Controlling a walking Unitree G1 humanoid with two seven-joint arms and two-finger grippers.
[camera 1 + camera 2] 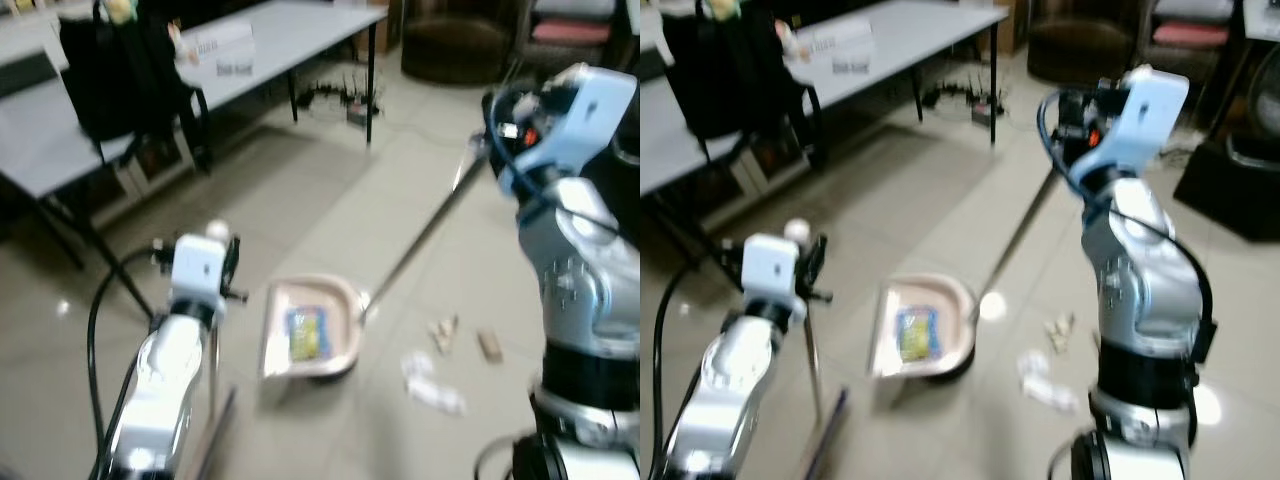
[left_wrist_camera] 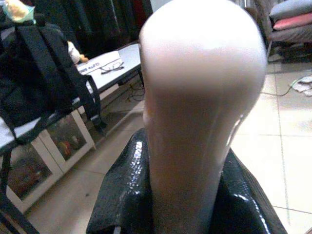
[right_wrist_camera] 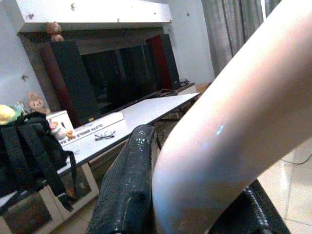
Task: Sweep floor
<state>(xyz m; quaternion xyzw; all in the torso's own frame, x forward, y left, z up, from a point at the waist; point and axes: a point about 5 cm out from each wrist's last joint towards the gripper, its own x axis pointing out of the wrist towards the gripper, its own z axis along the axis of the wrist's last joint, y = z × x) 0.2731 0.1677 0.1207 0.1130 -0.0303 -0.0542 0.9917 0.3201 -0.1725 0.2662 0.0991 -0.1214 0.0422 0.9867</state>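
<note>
A beige plastic dustpan (image 1: pixel 308 328) holding a yellow-blue wrapper (image 1: pixel 306 333) is held above the tiled floor (image 1: pixel 330 200), scraps (image 1: pixel 436 380) beside it. The right gripper (image 3: pixel 195 204) pinches its long handle (image 1: pixel 425 232). The left gripper (image 2: pixel 180 200) clamps the rounded pale broom handle (image 2: pixel 200 97), seen close at the wrist.

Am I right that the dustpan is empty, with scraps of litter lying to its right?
Not quite: the dustpan is not empty. The left eye view shows a yellow and blue wrapper lying in it. The rest holds: scraps of litter lie on the floor to its right.
</note>
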